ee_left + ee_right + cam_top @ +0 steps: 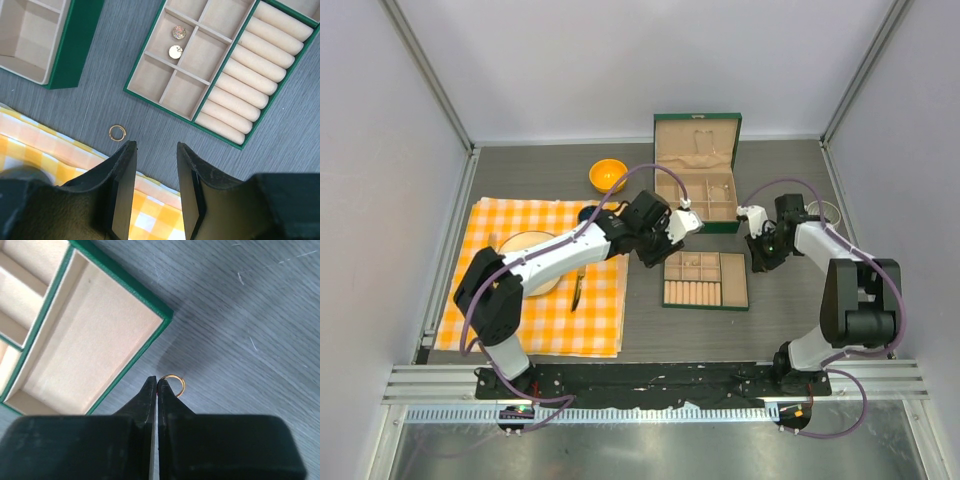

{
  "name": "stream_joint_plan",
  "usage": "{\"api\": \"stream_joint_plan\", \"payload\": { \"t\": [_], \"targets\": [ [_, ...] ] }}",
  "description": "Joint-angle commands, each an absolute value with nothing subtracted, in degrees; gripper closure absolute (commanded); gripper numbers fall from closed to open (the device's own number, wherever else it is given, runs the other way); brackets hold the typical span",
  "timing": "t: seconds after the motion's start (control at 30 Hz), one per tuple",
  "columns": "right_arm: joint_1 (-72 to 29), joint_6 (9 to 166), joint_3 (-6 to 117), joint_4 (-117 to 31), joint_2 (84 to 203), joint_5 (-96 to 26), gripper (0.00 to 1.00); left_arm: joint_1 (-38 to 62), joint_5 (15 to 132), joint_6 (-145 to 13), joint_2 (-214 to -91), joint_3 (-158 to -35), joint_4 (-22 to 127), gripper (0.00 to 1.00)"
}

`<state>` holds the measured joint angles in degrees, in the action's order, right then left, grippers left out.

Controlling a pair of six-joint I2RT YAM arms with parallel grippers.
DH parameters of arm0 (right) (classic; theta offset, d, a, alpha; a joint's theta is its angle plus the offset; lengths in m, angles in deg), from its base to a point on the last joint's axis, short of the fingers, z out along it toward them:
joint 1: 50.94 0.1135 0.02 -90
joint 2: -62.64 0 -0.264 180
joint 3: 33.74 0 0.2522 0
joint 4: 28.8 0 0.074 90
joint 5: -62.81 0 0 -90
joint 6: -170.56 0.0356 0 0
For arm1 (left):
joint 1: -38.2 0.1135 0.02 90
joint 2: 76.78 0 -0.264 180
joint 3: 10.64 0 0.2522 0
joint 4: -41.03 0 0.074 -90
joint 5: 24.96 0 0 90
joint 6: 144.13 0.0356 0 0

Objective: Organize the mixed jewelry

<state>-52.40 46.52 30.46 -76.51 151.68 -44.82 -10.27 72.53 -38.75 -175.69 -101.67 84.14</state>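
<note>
The right hand [157, 384], fingers pressed together, pinches the edge of a small gold ring [175, 385] on the bench [250, 315], just beside a corner of the open green box [131, 285]. The left hand [156, 150] hangs spread over the bench, with a second gold ring [117, 133] lying near that box.

The left arm [555, 258] and right arm [813, 243] share white links and bulky black joint housings, each trailed by a thin lavender cable [652, 168]. The left gripper [156, 146] has plain matte black, wedge-shaped fingers [120, 180].
</note>
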Motion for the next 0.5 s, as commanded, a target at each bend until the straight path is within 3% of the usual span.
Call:
{"api": "stream_joint_plan", "payload": {
  "t": [0.0,0.23,0.47],
  "targets": [
    [-52.17,45.76,35.91,-81.91,144.48,-45.11,0.99,-9.35,73.74,-40.15,-171.61,-101.21,81.78,0.58],
    [-52.17,45.75,47.86,-96.15,138.94,-54.59,0.99,-7.33,81.03,-45.5,-170.03,-102.88,82.3,0.58],
    [-52.09,44.44,64.47,-114.16,141.03,-74.28,0.99,-5.75,87.54,-48.68,-166.08,-101.57,74.32,0.58]
  ]
}}
